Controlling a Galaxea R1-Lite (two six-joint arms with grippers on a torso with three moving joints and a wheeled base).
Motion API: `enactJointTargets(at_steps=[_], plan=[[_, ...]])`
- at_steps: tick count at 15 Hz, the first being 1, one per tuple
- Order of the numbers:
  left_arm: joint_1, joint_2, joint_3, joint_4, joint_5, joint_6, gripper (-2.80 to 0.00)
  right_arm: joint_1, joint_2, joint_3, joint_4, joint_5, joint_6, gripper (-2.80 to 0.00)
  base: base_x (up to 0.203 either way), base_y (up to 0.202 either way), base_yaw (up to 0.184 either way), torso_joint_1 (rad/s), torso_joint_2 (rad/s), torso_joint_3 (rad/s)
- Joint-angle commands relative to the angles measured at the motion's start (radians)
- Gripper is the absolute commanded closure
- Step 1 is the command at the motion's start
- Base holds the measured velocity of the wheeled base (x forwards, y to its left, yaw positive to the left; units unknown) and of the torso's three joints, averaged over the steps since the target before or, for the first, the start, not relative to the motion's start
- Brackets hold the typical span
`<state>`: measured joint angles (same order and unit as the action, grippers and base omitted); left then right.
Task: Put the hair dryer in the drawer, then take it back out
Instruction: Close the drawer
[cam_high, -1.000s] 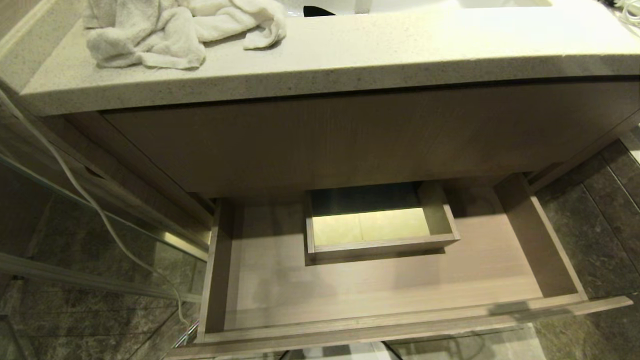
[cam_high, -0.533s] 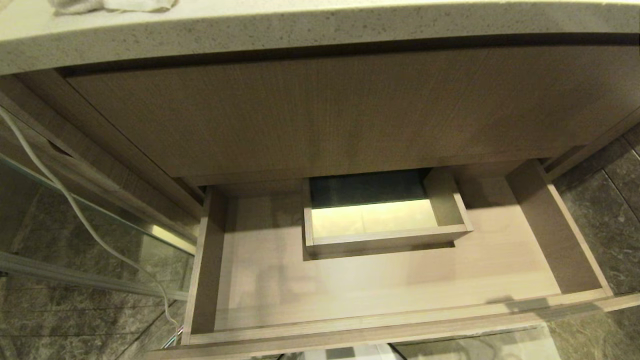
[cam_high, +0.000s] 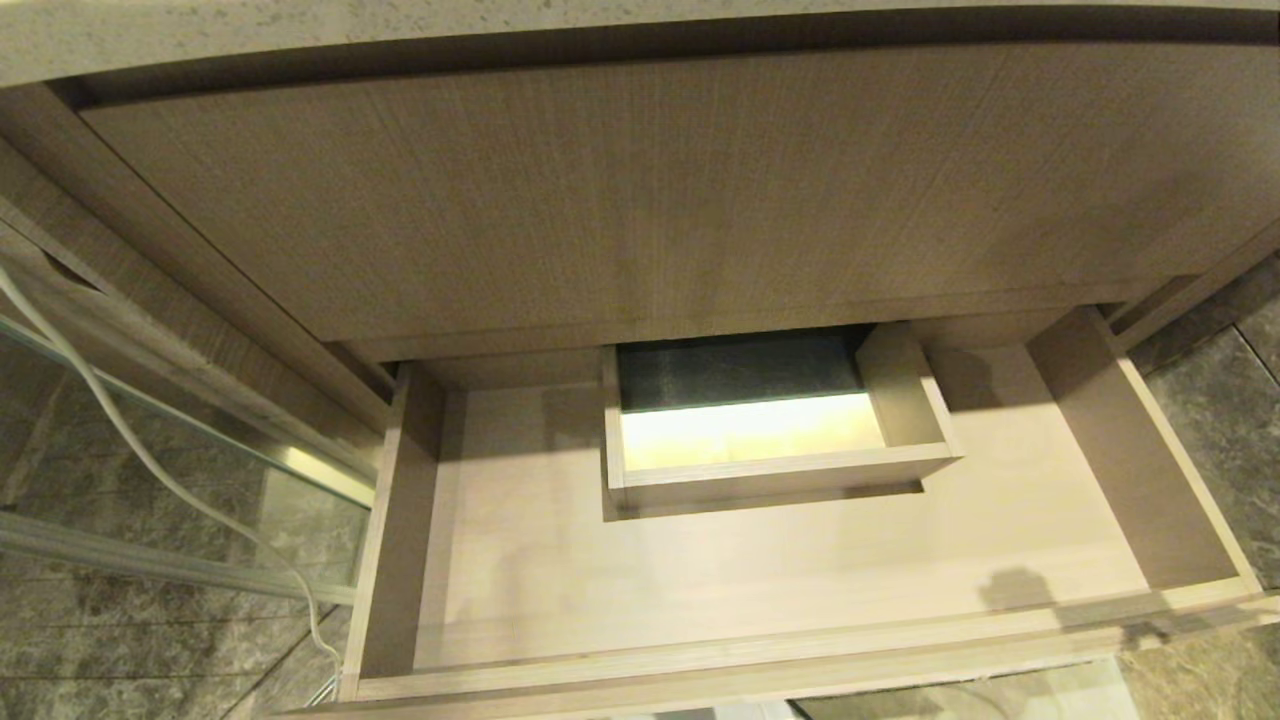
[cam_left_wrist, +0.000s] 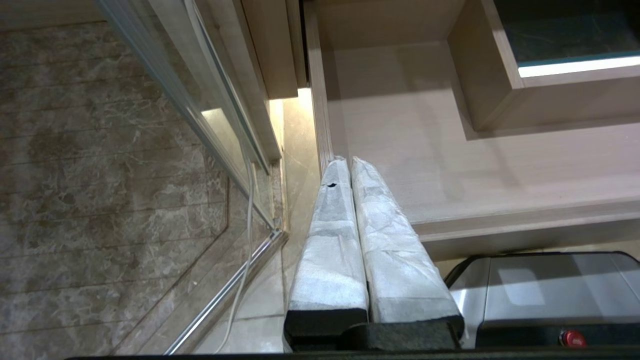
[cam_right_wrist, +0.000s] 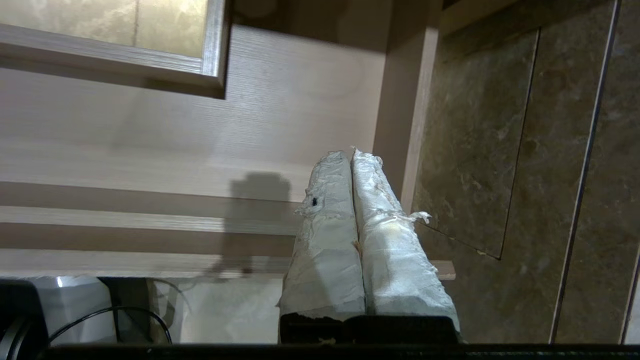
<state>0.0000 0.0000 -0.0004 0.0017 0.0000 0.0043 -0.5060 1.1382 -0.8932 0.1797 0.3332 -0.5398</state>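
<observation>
Head view shows the drawer (cam_high: 760, 570) pulled open beneath the taller wood-grain panel (cam_high: 640, 190), its bare floor surrounding the boxed cut-out (cam_high: 770, 450) at the back middle. No hair dryer shows in any view. A white cord (cam_high: 150, 460) trails over the marble floor (cam_high: 120, 640) left of the drawer. The left claw (cam_left_wrist: 345, 162) is clenched, empty, above the drawer's left front corner. The right claw (cam_right_wrist: 347, 155) is clenched, empty, above the drawer's right front corner.
</observation>
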Motion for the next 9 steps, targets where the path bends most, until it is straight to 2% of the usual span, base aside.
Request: enactJointTargets(at_steps=[1, 4, 5, 7, 9], plan=[[0.0, 0.0, 0.0, 0.0, 0.0, 0.0, 0.0, 0.0, 0.074, 0.002, 0.05, -0.003, -0.028, 0.0, 0.0, 0.0, 0.0, 0.059, 0.04, 0.068], [0.0, 0.0, 0.002, 0.0, 0.0, 0.0, 0.0, -0.002, 0.166, 0.011, 0.149, -0.011, -0.095, 0.0, 0.0, 0.0, 0.0, 0.044, 0.04, 0.041], [0.0, 0.0, 0.0, 0.0, 0.0, 0.0, 0.0, -0.003, 0.21, 0.009, 0.181, -0.036, -0.12, 0.0, 0.0, 0.0, 0.0, 0.059, 0.03, 0.036], [0.0, 0.0, 0.002, 0.0, 0.0, 0.0, 0.0, -0.018, 0.305, -0.018, 0.251, -0.145, -0.216, 0.0, 0.0, 0.0, 0.0, 0.028, 0.01, 0.041], [0.0, -0.001, 0.001, 0.0, 0.0, 0.0, 0.0, -0.073, 0.387, -0.057, 0.388, -0.241, -0.369, 0.0, 0.0, 0.0, 0.0, 0.014, 0.0, 0.045]])
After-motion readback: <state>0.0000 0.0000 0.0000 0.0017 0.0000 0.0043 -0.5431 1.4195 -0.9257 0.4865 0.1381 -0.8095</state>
